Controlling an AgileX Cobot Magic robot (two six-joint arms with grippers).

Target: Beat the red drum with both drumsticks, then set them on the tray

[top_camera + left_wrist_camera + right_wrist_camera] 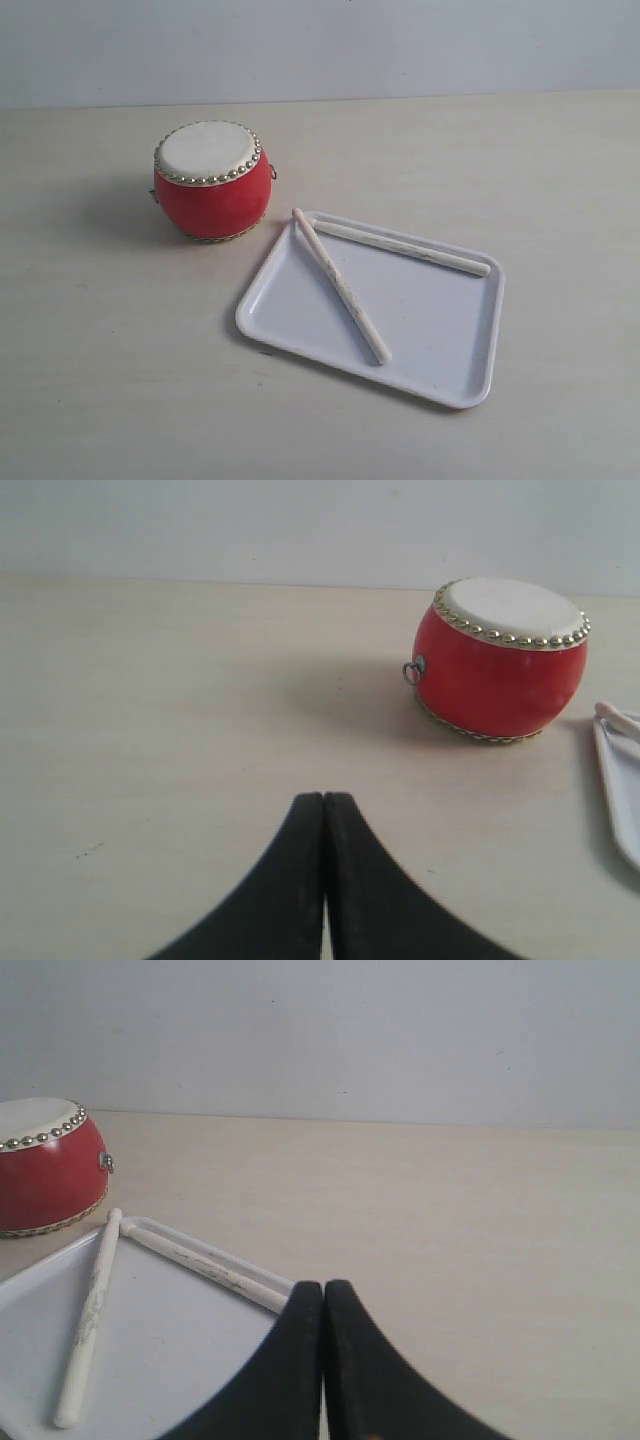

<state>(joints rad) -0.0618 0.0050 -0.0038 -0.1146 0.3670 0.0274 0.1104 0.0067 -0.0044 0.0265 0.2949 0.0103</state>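
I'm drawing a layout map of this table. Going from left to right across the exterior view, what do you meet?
red drum → tray. The two drumsticks lie on the tray, within its span, so they get no separate place in the order.

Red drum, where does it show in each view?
Exterior view: glossy red barrel drum, left of centre, beyond the white plastic tray.
Left wrist view: whole drum, beyond the shut black left claw.
Right wrist view: drum cut off at the edge.
Shared landmark: cream wooden drumstick tip nearest the drum.
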